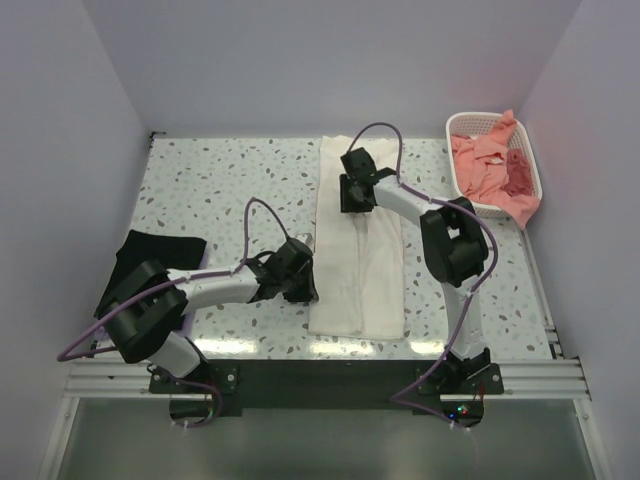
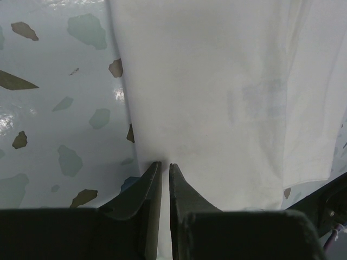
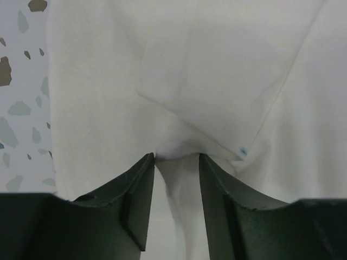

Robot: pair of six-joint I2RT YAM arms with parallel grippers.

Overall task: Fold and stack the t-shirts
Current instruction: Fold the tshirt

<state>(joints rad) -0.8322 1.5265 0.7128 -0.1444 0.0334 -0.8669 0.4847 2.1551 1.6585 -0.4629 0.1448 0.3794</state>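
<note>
The cream-white t-shirt [image 1: 365, 280] lies as a long folded strip down the middle of the table, its printed graphic hidden. My left gripper [image 1: 308, 285] is at the strip's near left edge. In the left wrist view the jaws [image 2: 165, 164] are shut on that edge of the shirt [image 2: 217, 81]. My right gripper [image 1: 357, 195] sits on the far part of the strip. In the right wrist view it [image 3: 176, 156] is closing on a raised ridge of the shirt [image 3: 217, 65]. A black tee [image 1: 150, 250] lies at the left. Salmon-pink tees [image 1: 485, 160] fill the basket. No lavender tee is in view.
The white lattice basket [image 1: 492, 208] stands at the back right corner, with cloth hanging over its right rim. The speckled table [image 1: 220, 180] is walled on three sides. Purple cables loop above both arms.
</note>
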